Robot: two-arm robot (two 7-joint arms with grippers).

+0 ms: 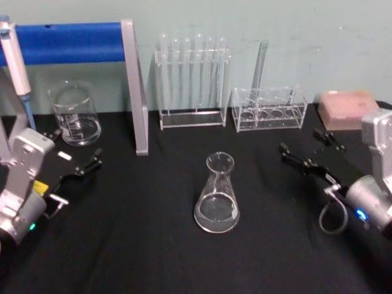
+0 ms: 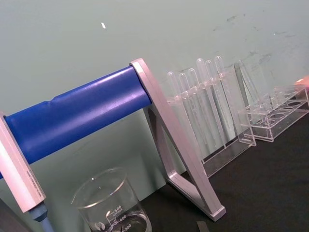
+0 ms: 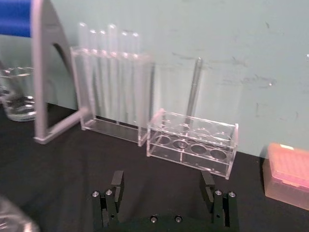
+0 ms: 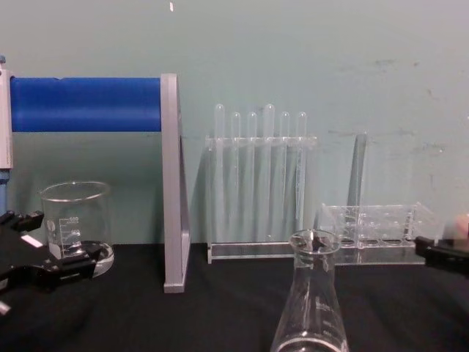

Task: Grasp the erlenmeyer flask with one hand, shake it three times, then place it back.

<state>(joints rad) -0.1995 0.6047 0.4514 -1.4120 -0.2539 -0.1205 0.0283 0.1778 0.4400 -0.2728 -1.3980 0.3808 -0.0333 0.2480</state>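
Observation:
The erlenmeyer flask (image 1: pixel 217 195) stands upright on the black table at mid-front, clear glass with a wide base; its neck and rim rise at the bottom of the chest view (image 4: pixel 312 293). My right gripper (image 1: pixel 299 139) hovers to the flask's right and slightly behind it, open and holding nothing; its two black fingers (image 3: pixel 116 186) are spread wide in the right wrist view (image 3: pixel 162 186). My left gripper (image 1: pixel 76 150) sits at the left side near the beaker, open and holding nothing (image 4: pixel 69 236). Both are well apart from the flask.
A glass beaker (image 1: pixel 75 115) stands at back left beneath a blue bar on a grey stand (image 1: pixel 136 92). Along the back wall are a tall test-tube rack (image 1: pixel 193 79), a low clear rack (image 1: pixel 269 107) and a pink box (image 1: pixel 348 107). A pipette (image 1: pixel 15 61) hangs far left.

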